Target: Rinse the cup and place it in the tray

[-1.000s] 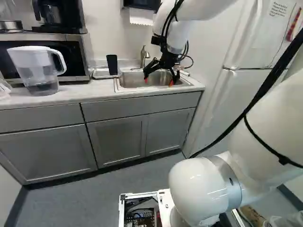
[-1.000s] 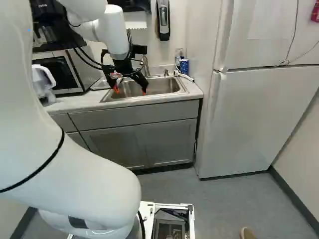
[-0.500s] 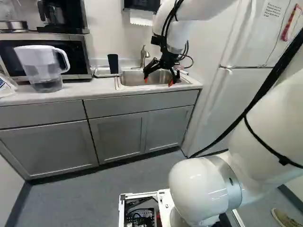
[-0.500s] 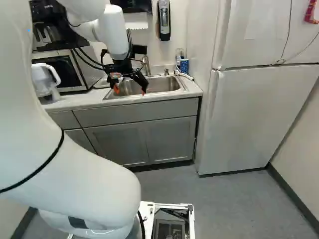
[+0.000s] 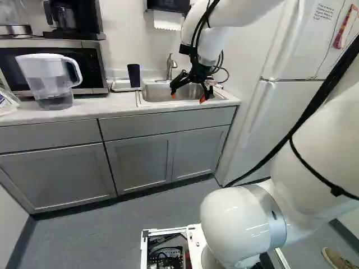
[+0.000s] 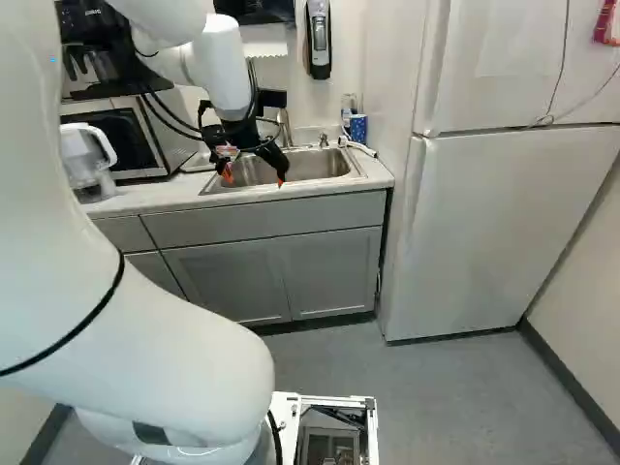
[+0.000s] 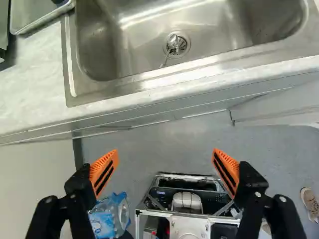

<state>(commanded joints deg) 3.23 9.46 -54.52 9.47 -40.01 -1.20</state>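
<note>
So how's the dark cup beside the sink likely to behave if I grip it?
The dark cup stands tall and tapers downward, so a high nudge could tip it. That taper may let it slip down through the jaws.

A small kitchen corner with pale walls and a gray floor.
Along the far off-white wall (image 5: 126, 33) ran a light, faintly mottled countertop (image 5: 84, 111) above gray cabinets with recessed door panels (image 5: 139, 161). A silver-framed microwave with a dark front (image 5: 95, 56) sat at the left, and a black wall-mounted dispenser (image 5: 168, 5) hung farther right with white paper (image 5: 168, 21) showing below it. To the right stood a white two-door refrigerator (image 6: 484, 232). Dark baseboard (image 6: 572, 384) edged the plain right wall (image 6: 593, 276), and soft light fell on the smooth gray floor (image 5: 118, 224).
</note>
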